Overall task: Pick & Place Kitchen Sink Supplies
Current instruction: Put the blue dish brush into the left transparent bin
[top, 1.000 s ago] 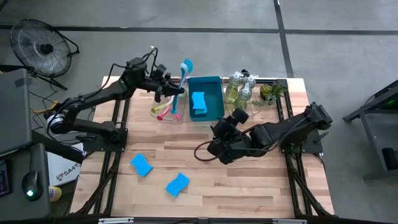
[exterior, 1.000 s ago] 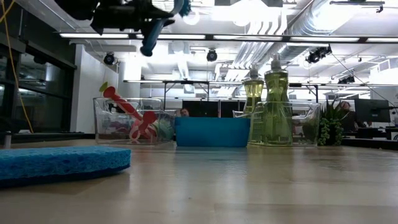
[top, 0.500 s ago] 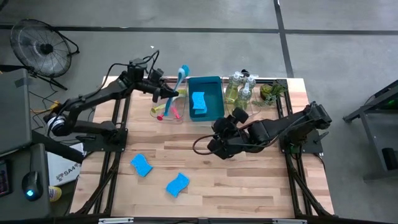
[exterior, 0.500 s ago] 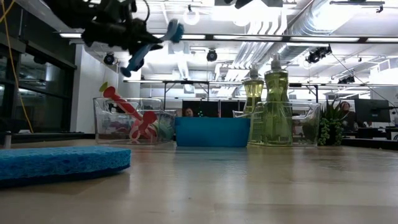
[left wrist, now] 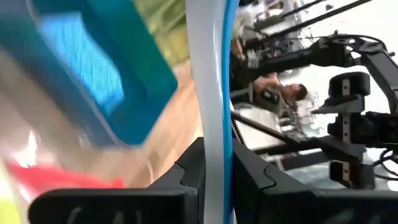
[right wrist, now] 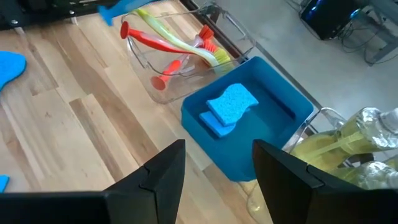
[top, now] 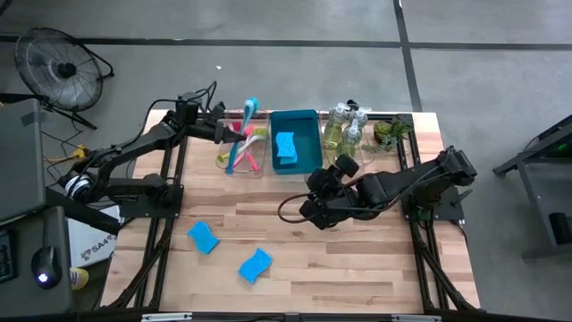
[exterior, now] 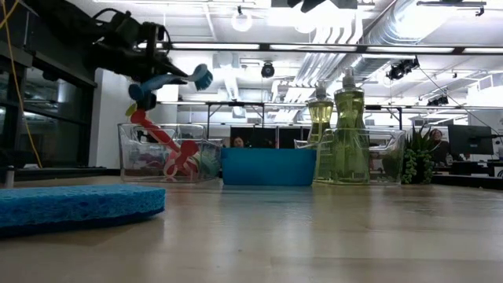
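My left gripper (top: 231,132) is shut on a teal dish brush (top: 243,134) above the clear tray (top: 239,159) at the table's far left. In the low view the brush (exterior: 169,81) slants over that tray (exterior: 169,153). A pink and a yellow-green brush (right wrist: 177,45) lie in the tray. The blue bin (top: 295,140) holds two blue sponges (top: 285,146). Two more sponges (top: 203,237) (top: 255,265) lie flat on the near table. Pump bottles (top: 344,125) stand in a far tray. My right gripper (right wrist: 217,180) hangs open mid-table (top: 315,207). My left gripper pinches the teal brush's handle (left wrist: 211,106) near its middle between the two fingers (left wrist: 194,169). The fingers come from the table's left and lie across the handle. The brush is lifted clear over the tray, slanted, its bristle head (exterior: 203,76) higher than its handle end (exterior: 141,93).
A small plant (top: 391,132) stands at the far right corner beside the bottles. The near sponge (exterior: 78,204) fills the low view's left foreground. Bare wood lies between the two sponges and the right arm (top: 402,183). A fan (top: 58,67) stands off the table's left.
My left gripper has moved toward the table's left edge and down, still shut on the teal brush. The brush has tipped from steep toward level, and its head has dropped from high above the tray to just over it.
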